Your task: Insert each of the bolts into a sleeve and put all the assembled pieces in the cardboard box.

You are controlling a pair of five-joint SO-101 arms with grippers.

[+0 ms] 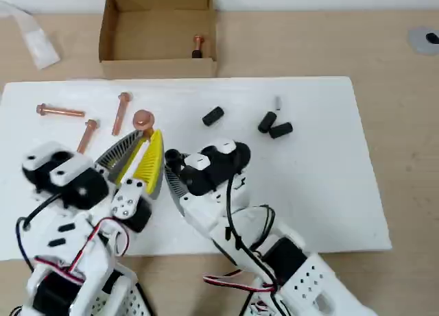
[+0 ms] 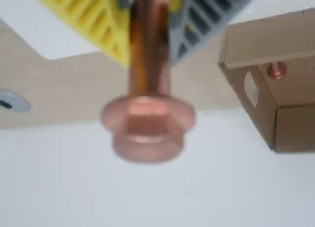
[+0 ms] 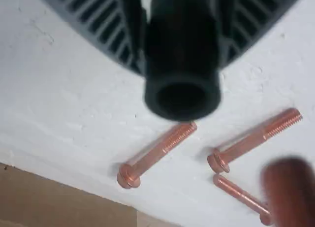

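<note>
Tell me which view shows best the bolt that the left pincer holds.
The left wrist view: the bolt sits in the middle, shaft clamped in the left pincer, flanged head toward the camera. The high view gives its head from above. The right wrist view has a blurred copper shape, probably this bolt.

Place: robotics lab bench or like test station.
Surface: pale wood table (image 1: pixel 405 124) under a white mat (image 1: pixel 322 199).
Fittings: cable grommet (image 1: pixel 425 39) set in the tabletop, far right.
Equipment: two small white arms (image 1: pixel 206 206) at the near edge, wiring (image 1: pixel 230 227) exposed.
</note>
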